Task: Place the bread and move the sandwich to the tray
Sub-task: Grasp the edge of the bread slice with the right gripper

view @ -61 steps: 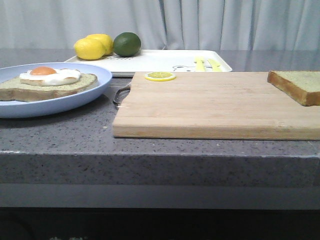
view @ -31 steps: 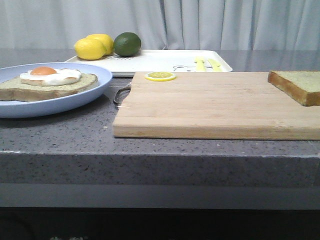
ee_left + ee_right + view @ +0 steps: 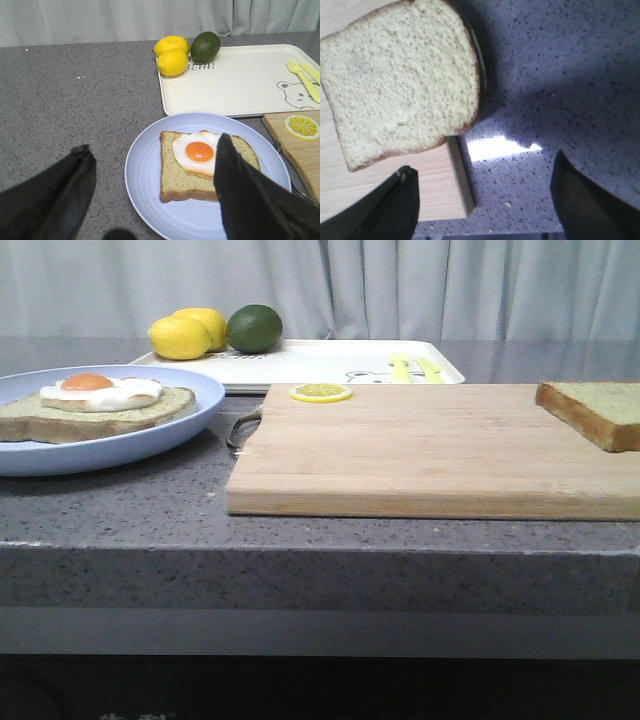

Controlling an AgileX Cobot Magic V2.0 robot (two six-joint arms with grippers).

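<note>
Bread: plain slice, lies flat on the far right corner of the cutting board, one edge overhanging the board's side above the bench. Nothing grips it.

Largest first: grey speckled bench carries everything. Wooden cutting board sits centre-right, bare except for the bread and a lemon slice at its back left corner. White tray lies behind the board, bear print and a yellow fork and knife inside; two lemons and an avocado sit at its left end, partly on it as far as can be told. Pale blue plate is left of the board, just in front of the tray, holding one bread slice topped with a fried egg. So the sandwich is not yet closed, only its lower half.

Left hand hovers above the plate, fingers spread wide, empty. Right hand hangs over the board's right edge close to the bread, fingers apart, empty.

Step judged: very start, picking the bread. Next move calls for the right hand to drop and close across the slice's crust edges; the overhang probably helps a finger get under. Then carry it left onto the egg.
</note>
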